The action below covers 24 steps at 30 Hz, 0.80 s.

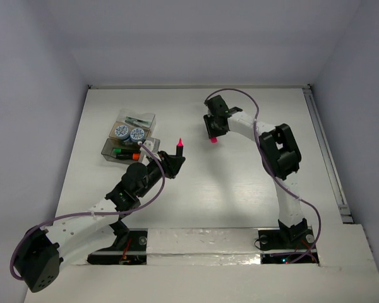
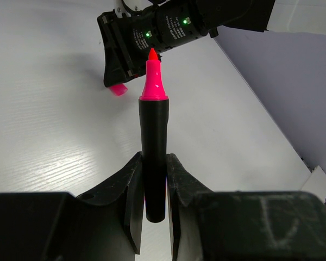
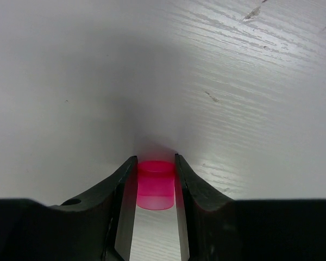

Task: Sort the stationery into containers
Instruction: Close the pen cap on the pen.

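**A:** How far along is the sorting?

**B:** Most of it looks done. The cluster of small clear plastic boxes (image 1: 106, 150) sits by the left edge of the bench, toward the far left corner. One box holds the two round blue-white discs (image 1: 121, 131). The box behind it holds the thin pens (image 1: 138, 118). The nearest box holds the short black markers with green and orange ends (image 1: 125, 153).

**A:** And what is left out?

**B:** One item, in two parts. The left gripper (image 2: 154, 163) is clamped on the barrel of a short black marker with a bare pink tip (image 2: 154, 125). It holds the marker upright near the middle of the bench, just right of the boxes. The right gripper (image 3: 155, 159) is closed around a small translucent pink plastic cap (image 3: 155, 187), closer to the far edge and pointing down at the bench. I cannot tell whether the cap touches the surface.

**A:** So what remains?

**B:** In my judgement, the cap has to go onto the pink tip, and then the marker joins the other two in the nearest box. The two grippers are near each other but apart, so the capping is not yet done. I see no other loose stationery on the bench.
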Available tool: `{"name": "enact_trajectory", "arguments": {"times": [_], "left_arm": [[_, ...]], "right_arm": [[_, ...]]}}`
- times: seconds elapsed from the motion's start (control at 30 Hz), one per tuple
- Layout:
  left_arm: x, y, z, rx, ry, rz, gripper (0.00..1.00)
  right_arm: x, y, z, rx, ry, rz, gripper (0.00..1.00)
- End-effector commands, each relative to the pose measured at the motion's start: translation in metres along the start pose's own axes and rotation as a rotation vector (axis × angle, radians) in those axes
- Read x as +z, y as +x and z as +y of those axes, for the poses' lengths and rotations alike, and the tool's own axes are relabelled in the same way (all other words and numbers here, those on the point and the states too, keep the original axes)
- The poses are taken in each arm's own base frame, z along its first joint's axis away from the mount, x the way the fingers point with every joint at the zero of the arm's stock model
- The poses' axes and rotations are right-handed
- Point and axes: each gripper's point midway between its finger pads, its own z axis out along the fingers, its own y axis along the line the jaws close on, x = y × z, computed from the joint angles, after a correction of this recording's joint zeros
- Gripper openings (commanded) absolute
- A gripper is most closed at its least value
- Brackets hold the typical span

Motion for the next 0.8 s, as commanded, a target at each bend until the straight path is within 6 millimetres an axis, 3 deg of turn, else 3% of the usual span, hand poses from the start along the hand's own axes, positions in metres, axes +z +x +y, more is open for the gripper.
{"name": "enact_trajectory", "arguments": {"times": [0.0, 0.07, 0.17, 0.27, 0.5, 0.57, 0.77], "left_arm": [[0.0, -0.009, -0.004, 0.007, 0.025, -0.04, 0.0], [0.0, -0.009, -0.005, 0.005, 0.028, -0.038, 0.0], [0.002, -0.006, -0.009, -0.009, 0.05, -0.033, 0.0], [0.005, 0.0, -0.017, -0.029, 0.097, -0.009, 0.0], [0.016, 0.02, -0.033, -0.056, 0.155, 0.06, 0.0], [0.019, 0.026, -0.041, -0.037, 0.152, 0.076, 0.0], [0.036, 0.026, -0.053, -0.008, 0.091, 0.064, 0.0]], "right_arm": [[-0.004, -0.002, 0.009, 0.002, -0.012, -0.018, 0.15], [-0.01, -0.007, 0.018, 0.042, -0.06, -0.062, 0.13], [-0.043, -0.038, 0.028, 0.118, -0.127, -0.206, 0.08], [-0.077, -0.052, 0.033, 0.187, -0.181, -0.316, 0.08], [-0.16, -0.073, 0.034, 0.305, -0.278, -0.53, 0.08], [-0.191, -0.08, 0.046, 0.325, -0.38, -0.589, 0.08], [-0.238, -0.082, 0.073, 0.374, -0.496, -0.683, 0.06]]}}
